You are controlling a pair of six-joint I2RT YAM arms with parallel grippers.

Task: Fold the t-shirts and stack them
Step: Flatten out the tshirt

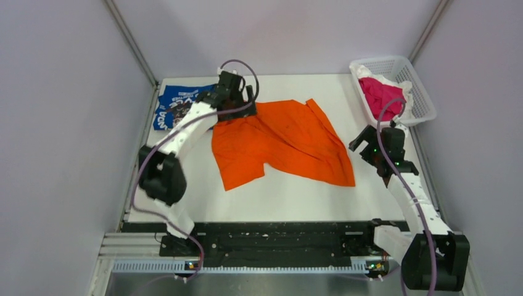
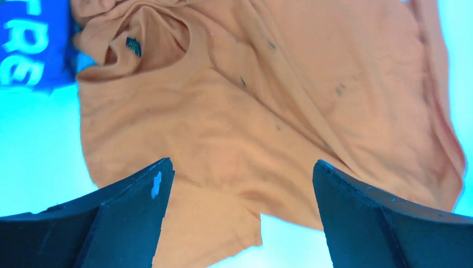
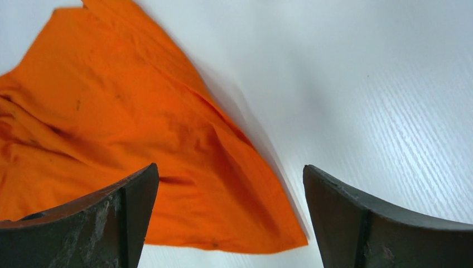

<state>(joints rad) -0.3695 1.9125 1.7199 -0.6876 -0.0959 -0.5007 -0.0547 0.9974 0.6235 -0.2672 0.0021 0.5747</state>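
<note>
Two shirts lie on my white table (image 1: 296, 200). The orange shirt (image 1: 284, 145) is spread open across the middle, wrinkled, not folded. Its collar end points to the far left, and one sleeve reaches toward my near edge. The blue shirt (image 1: 176, 105), with white letters and a dark print, sits in the far left corner, partly hidden under my left arm. The orange collar lies right against its edge.

My left gripper (image 2: 242, 170) hangs above the collar end of the orange shirt. Its two fingers are spread wide apart and nothing is between them. My left wrist camera sees the collar opening, a small neck label and much of the orange cloth below.

My right gripper (image 3: 230, 178) is over the right side of the table, beside the orange shirt's right-hand corner. Its fingers are also wide apart and hold nothing.

A white mesh basket (image 1: 420, 98) stands in the far right corner, holding pink cloth (image 1: 379, 92).
</note>
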